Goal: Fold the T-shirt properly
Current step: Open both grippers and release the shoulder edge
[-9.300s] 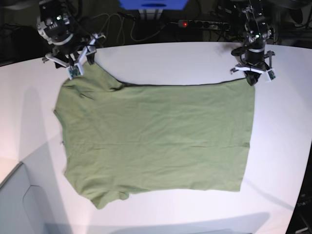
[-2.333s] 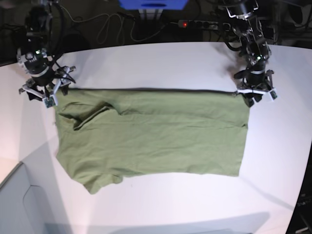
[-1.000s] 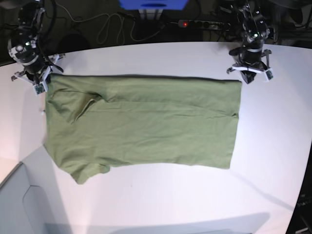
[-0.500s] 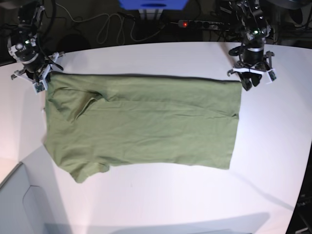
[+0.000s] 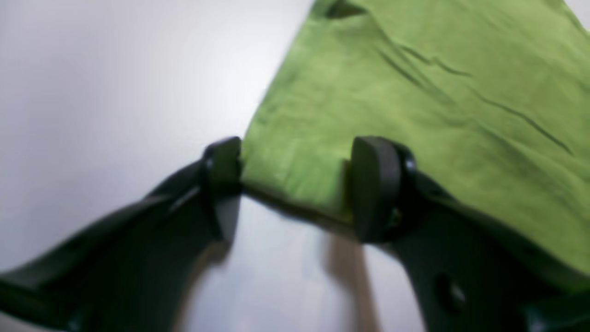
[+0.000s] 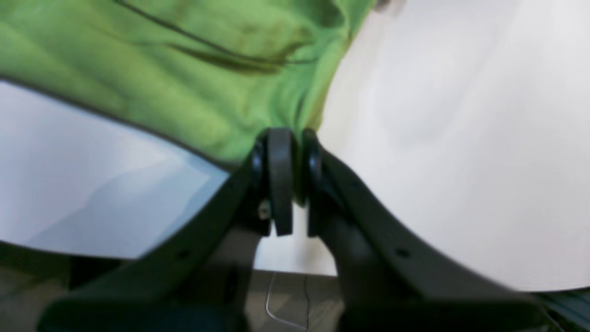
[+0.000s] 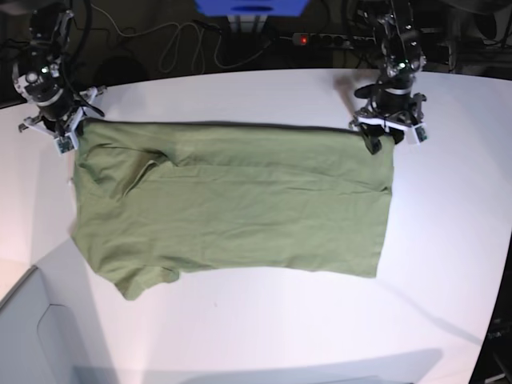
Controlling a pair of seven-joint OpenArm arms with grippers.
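- The tabletop is smooth, matte white, with a curved far edge; it fills most of the base view.
- Behind that edge the room is dark: loose black cables, a power strip with a lit red switch, and a blue object at the top middle.
- A pale grey panel cuts into the lower left corner of the base view.
- The T-shirt is plain olive green, thin and soft, without print, lying flat on the far half of the tabletop with fine creases running across it.
- It looks doubled over along its far edge, though the layers are hard to tell apart from this height.
- Its long axis runs left to right in the base view; the sleeve end points toward that view's left, with one sleeve jutting at the near left, and the straight hem faces right.
- The left gripper stands at the far right corner of the shirt, fingers spread wide either side of the cloth's edge, not pinching it.
- The right gripper is at the far left corner, its fingers pressed together on a gathered bit of the T-shirt.
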